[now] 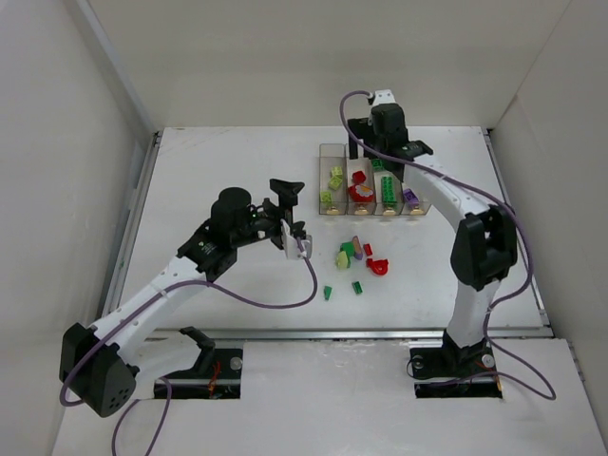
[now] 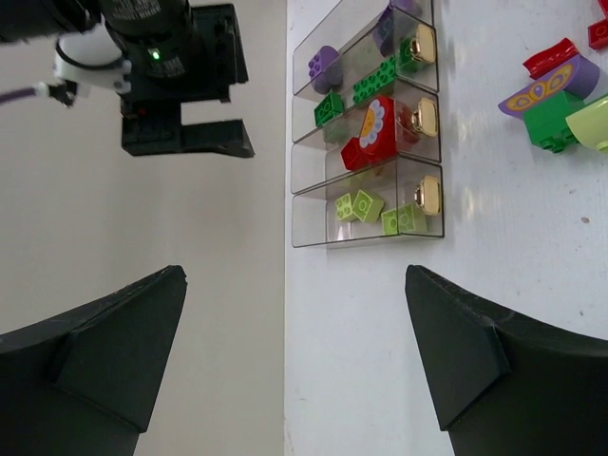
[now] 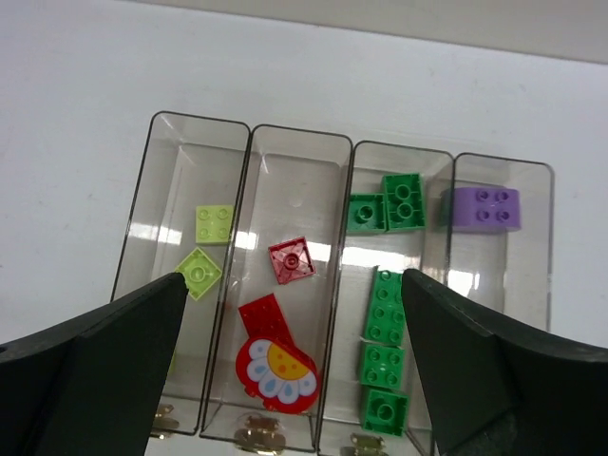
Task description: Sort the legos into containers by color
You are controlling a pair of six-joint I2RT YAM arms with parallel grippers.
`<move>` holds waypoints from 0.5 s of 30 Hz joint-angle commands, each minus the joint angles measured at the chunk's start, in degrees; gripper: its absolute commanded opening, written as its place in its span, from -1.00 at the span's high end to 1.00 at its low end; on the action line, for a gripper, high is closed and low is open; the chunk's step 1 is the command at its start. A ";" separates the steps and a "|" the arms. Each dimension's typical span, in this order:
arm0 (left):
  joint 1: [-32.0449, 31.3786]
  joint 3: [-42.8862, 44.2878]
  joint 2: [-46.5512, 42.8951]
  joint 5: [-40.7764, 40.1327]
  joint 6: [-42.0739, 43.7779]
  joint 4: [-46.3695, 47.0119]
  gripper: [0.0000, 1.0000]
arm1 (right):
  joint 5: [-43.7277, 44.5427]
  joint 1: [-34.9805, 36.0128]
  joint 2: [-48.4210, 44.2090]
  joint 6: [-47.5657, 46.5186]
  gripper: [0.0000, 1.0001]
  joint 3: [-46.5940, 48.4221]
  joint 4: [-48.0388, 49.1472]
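My right gripper (image 3: 294, 277) hangs wide open, empty, above the containers (image 3: 349, 144); my left gripper (image 2: 294, 275), likewise spread and empty, should best straddle a lone green brick (image 1: 328, 293) squarely.

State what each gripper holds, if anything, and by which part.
Nothing is held. The left gripper and the right gripper are open and empty; the right one hangs above the containers.

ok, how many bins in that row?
4, joined side by side. Left to right in the right wrist view: bin with yellow-green bricks, bin with red, bin with green, bin with purple. None seems hidden.
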 commanded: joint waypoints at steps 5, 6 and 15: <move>-0.20 -0.55 -1.12 -2.72 -5.54 4.36 -1.00 | 10.15 0.92 -16.43 -4.14 -1.00 -9.00 3.77; -0.20 -0.55 -0.42 -4.56 -6.68 4.97 -1.00 | 13.39 2.05 -17.41 -5.64 -1.00 -10.05 4.29; -0.20 -1.08 2.04 -26.96 -35.67 9.72 -1.00 | 24.23 6.81 -25.30 -10.50 -1.00 -19.54 -5.60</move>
